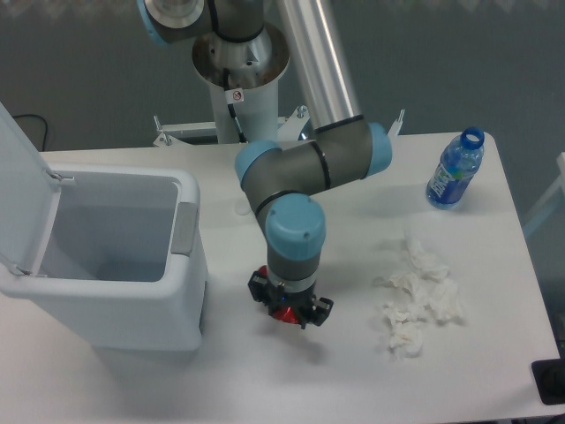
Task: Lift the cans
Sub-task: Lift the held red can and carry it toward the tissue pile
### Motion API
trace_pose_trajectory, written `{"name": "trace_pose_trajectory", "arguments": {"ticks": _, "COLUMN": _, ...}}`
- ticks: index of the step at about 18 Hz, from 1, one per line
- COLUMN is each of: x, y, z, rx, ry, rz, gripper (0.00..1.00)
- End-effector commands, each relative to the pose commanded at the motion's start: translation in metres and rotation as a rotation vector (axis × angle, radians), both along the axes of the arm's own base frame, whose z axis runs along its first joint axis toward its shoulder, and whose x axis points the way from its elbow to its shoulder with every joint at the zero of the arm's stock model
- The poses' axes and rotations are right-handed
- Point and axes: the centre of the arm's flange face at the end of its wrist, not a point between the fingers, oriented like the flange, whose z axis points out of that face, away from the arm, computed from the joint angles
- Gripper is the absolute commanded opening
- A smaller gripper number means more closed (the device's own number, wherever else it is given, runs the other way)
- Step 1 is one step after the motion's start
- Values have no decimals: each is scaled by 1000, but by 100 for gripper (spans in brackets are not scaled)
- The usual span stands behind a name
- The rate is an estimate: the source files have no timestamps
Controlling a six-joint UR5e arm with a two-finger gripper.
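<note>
White table point(265, 389) carries everything — largest on it is the bin point(115, 265) at the left, lid tipped up and open. Next comes the arm point(305, 163), bent down over the middle of the table, its gripper point(290, 311) pointing at the surface just right of the bin. Crumpled tissue point(419, 300) lies to the right, and 1 bottle point(455, 170) stands near the far right edge. Smallest is the can point(284, 313) — a red sliver between the fingers, which appear closed on it.
</note>
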Motion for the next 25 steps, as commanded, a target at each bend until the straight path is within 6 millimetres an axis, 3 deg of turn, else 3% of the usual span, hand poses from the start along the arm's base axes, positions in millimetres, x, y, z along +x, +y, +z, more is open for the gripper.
{"name": "trace_pose_trajectory", "arguments": {"ticks": 5, "x": -27, "y": -30, "z": 74, "rx": 53, "ry": 126, "rz": -121, "gripper": 63}}
{"name": "trace_pose_trajectory", "arguments": {"ticks": 10, "x": -44, "y": -58, "z": 109, "rx": 75, "ry": 189, "rz": -201, "gripper": 63}}
{"name": "trace_pose_trajectory", "arguments": {"ticks": 17, "x": -55, "y": -71, "z": 132, "rx": 106, "ry": 189, "rz": -183, "gripper": 63}}
{"name": "trace_pose_trajectory", "arguments": {"ticks": 25, "x": -56, "y": -77, "z": 135, "rx": 121, "ry": 175, "rz": -178, "gripper": 63}}
